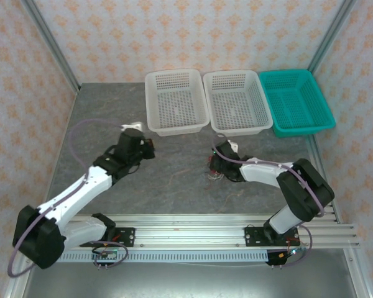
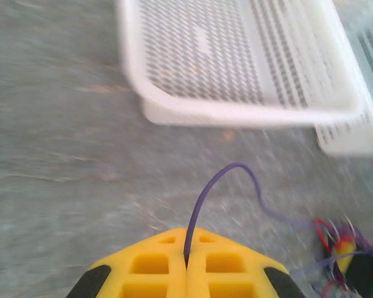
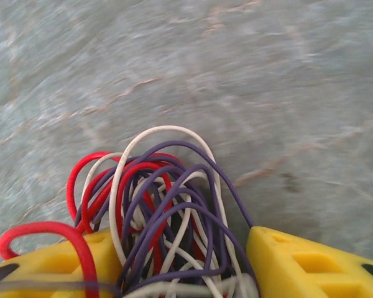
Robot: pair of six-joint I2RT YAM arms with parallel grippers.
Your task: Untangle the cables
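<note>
Item: cables (image 3: 161, 198), tangled on the bench (image 1: 174, 180), straddled by the right pincer (image 3: 180, 248) (jaws half apart, grip not determinable), one purple strand (image 2: 202, 198) clamped in the closed left pincer (image 2: 186, 239); knots are likely tightened, or the bundle dragged, if the strand is pulled hard.

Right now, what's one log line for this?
left gripper: shut on purple cable | right gripper: open around cable tangle

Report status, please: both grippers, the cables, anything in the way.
Left gripper shut on one purple cable, leading to the tangle. Right gripper: jaws around the tangle, grip not certain. White basket beyond, apart from the cables.
</note>
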